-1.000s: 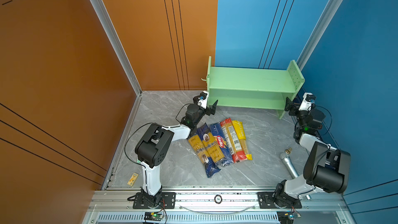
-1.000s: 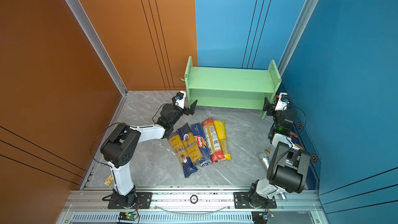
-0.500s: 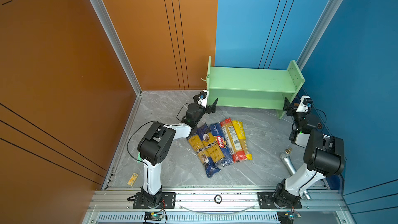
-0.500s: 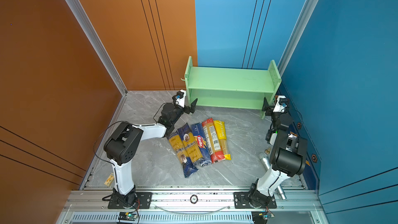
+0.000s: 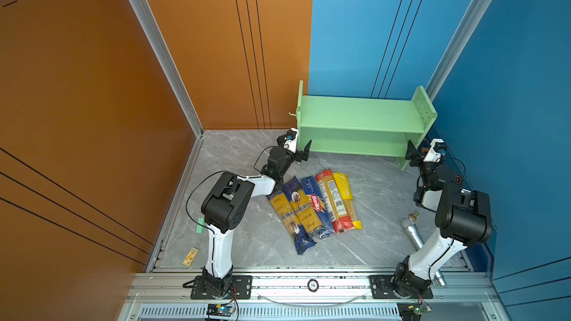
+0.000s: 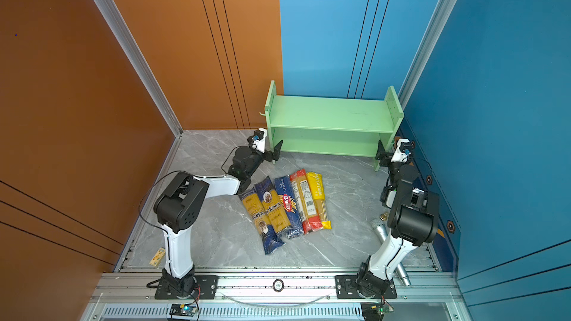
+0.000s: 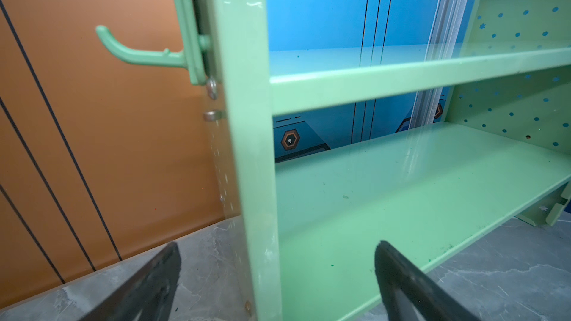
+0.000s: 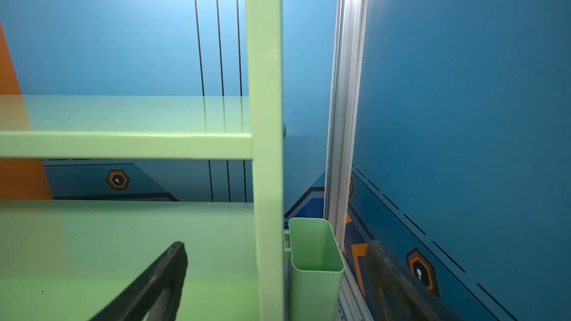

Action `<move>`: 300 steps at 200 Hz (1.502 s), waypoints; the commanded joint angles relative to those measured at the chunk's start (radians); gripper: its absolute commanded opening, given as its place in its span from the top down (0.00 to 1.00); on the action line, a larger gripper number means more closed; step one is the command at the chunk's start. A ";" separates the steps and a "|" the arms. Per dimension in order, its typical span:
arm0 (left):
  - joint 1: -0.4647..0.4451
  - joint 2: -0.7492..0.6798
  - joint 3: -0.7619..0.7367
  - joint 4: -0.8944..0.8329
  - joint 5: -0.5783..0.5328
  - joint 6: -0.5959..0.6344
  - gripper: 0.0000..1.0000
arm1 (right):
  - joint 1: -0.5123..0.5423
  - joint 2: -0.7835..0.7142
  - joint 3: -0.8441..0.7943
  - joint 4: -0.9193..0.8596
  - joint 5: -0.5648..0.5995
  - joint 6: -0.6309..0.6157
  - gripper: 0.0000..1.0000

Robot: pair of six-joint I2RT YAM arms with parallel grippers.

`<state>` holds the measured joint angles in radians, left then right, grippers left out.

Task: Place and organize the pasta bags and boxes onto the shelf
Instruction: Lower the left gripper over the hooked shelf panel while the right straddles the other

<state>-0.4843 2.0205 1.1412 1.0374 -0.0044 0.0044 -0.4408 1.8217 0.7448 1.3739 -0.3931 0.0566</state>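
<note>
The light green shelf [image 5: 364, 115] [image 6: 332, 114] stands against the back wall with both tiers bare. Several pasta packets [image 5: 312, 208] [image 6: 285, 206] lie side by side on the grey floor in front of it: two navy-and-yellow, a navy Barilla [image 5: 315, 203], a red-ended and a yellow-ended one. My left gripper [image 5: 301, 151] [image 6: 273, 151] [image 7: 278, 276] is open, its fingers straddling the front edge of the shelf's left side panel [image 7: 247, 149] without touching it. My right gripper [image 5: 414, 152] [image 6: 382, 153] [image 8: 278, 276] is open around the right side panel [image 8: 267, 118].
A silver microphone [image 5: 412, 233] [image 6: 383, 233] lies on the floor under the right arm. A green hook [image 7: 123, 50] sticks out of the shelf's left side and a small green cup [image 8: 315, 260] hangs on its right side. The blue side wall [image 8: 463, 118] is close to the right gripper.
The right arm's elbow has swung up and inward, bringing its gripper a little closer to the shelf's right end. The left arm has hardly moved. The packets lie as before.
</note>
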 commanded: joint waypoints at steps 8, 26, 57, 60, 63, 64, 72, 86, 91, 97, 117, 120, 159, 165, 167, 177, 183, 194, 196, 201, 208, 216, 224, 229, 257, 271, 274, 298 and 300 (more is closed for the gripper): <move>0.005 0.018 0.037 0.021 -0.017 -0.011 0.02 | 0.008 0.017 0.031 0.016 -0.022 -0.006 0.13; 0.004 0.023 0.042 0.021 -0.013 -0.008 0.02 | 0.013 0.025 0.039 0.009 -0.025 -0.010 0.14; 0.006 0.027 0.048 0.019 -0.011 0.002 0.02 | 0.020 0.041 0.048 0.012 -0.020 -0.011 0.14; 0.007 0.027 0.049 0.019 -0.011 0.002 0.02 | 0.020 0.042 0.050 0.013 -0.020 -0.011 0.14; 0.007 0.027 0.050 0.019 -0.011 0.002 0.02 | 0.022 0.045 0.051 0.014 -0.020 -0.011 0.14; 0.007 0.028 0.050 0.019 -0.010 0.002 0.02 | 0.022 0.046 0.051 0.015 -0.020 -0.011 0.14; 0.007 0.029 0.052 0.019 -0.008 0.001 0.02 | 0.022 0.050 0.053 0.015 -0.018 -0.011 0.14; 0.008 0.032 0.055 0.019 -0.006 0.002 0.02 | 0.024 0.057 0.056 0.016 -0.013 -0.012 0.14; 0.008 0.032 0.057 0.019 -0.006 0.002 0.02 | 0.025 0.059 0.056 0.016 -0.012 -0.014 0.14; 0.009 0.033 0.058 0.019 -0.006 0.003 0.01 | 0.025 0.060 0.057 0.017 -0.012 -0.014 0.14; 0.007 0.037 0.061 0.019 -0.004 0.002 0.01 | 0.027 0.064 0.064 0.013 -0.012 -0.014 0.15; 0.008 0.037 0.062 0.019 -0.005 0.003 0.01 | 0.027 0.064 0.065 0.011 -0.012 -0.015 0.15; 0.009 0.043 0.071 0.020 -0.003 -0.002 0.09 | 0.034 0.063 0.079 -0.007 -0.009 -0.018 0.19; 0.008 0.043 0.071 0.021 -0.002 -0.003 0.11 | 0.034 0.063 0.079 -0.010 -0.009 -0.019 0.21; 0.007 0.043 0.072 0.021 -0.002 -0.003 0.11 | 0.035 0.064 0.079 -0.009 -0.009 -0.020 0.22; 0.007 0.043 0.072 0.021 -0.002 -0.003 0.13 | 0.036 0.061 0.079 -0.012 -0.009 -0.020 0.26; 0.006 0.042 0.072 0.021 -0.003 -0.004 0.18 | 0.037 0.062 0.079 -0.012 -0.010 -0.021 0.27; 0.007 0.040 0.071 0.021 -0.002 -0.006 0.22 | 0.037 0.063 0.079 -0.014 -0.014 -0.022 0.29; 0.005 0.040 0.071 0.021 -0.002 -0.006 0.23 | 0.037 0.063 0.079 -0.014 -0.014 -0.021 0.30; 0.004 0.038 0.070 0.021 -0.002 -0.006 0.25 | 0.038 0.064 0.079 -0.013 -0.016 -0.021 0.31; 0.003 0.037 0.068 0.021 -0.001 -0.006 0.27 | 0.038 0.063 0.079 -0.014 -0.017 -0.021 0.33; 0.003 0.035 0.066 0.021 -0.002 -0.004 0.29 | 0.039 0.065 0.079 -0.015 -0.018 -0.021 0.36; 0.001 0.034 0.063 0.021 -0.005 0.000 0.32 | 0.039 0.065 0.079 -0.016 -0.019 -0.021 0.38; 0.001 0.032 0.062 0.021 -0.006 0.001 0.33 | 0.039 0.065 0.079 -0.016 -0.019 -0.021 0.39; -0.003 0.030 0.058 0.021 -0.008 0.003 0.39 | 0.042 0.061 0.085 -0.033 -0.031 -0.022 0.44; -0.003 0.030 0.057 0.021 -0.007 0.004 0.43 | 0.043 0.053 0.087 -0.045 -0.035 -0.026 0.47; -0.004 0.029 0.057 0.021 -0.006 0.004 0.44 | 0.043 0.053 0.087 -0.047 -0.035 -0.028 0.48; -0.004 0.025 0.054 0.022 -0.002 0.007 0.50 | 0.046 0.047 0.089 -0.056 -0.038 -0.031 0.52; -0.004 0.024 0.055 0.022 -0.003 0.008 0.50 | 0.046 0.046 0.089 -0.057 -0.039 -0.032 0.53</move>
<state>-0.4854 2.0453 1.1881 1.0409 -0.0036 0.0044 -0.4030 1.8797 0.8108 1.3441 -0.4042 0.0402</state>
